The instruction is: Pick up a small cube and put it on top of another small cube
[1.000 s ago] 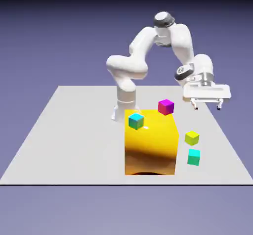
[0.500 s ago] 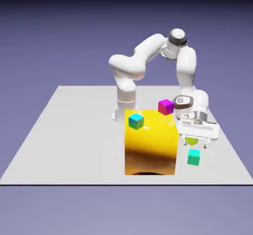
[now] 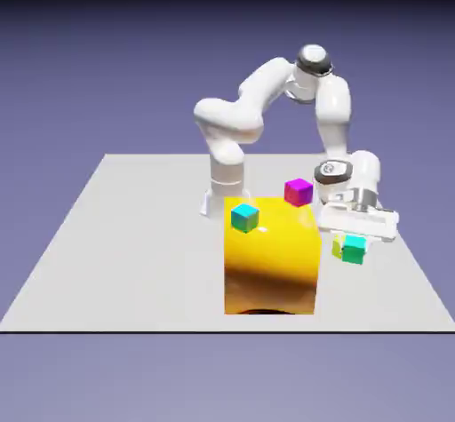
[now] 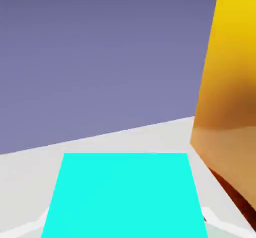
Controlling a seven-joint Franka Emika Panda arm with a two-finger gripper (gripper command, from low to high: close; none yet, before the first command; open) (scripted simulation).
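Teal cube point(image 3: 354, 250) in gripper point(image 3: 355, 244), beside yellow block point(image 3: 271, 260)

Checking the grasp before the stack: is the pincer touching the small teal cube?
Touching. In the hand view the small teal cube fills the pincer; the exterior view shows it lifted.

Five blocks in all: one big yellow block point(image 3: 271, 256) at the frame's centre; four small cubes, namely one teal cube point(image 3: 355, 250), one yellow-green cube point(image 3: 338, 249), one magenta cube point(image 3: 299, 192), one cyan cube point(image 3: 244, 218).
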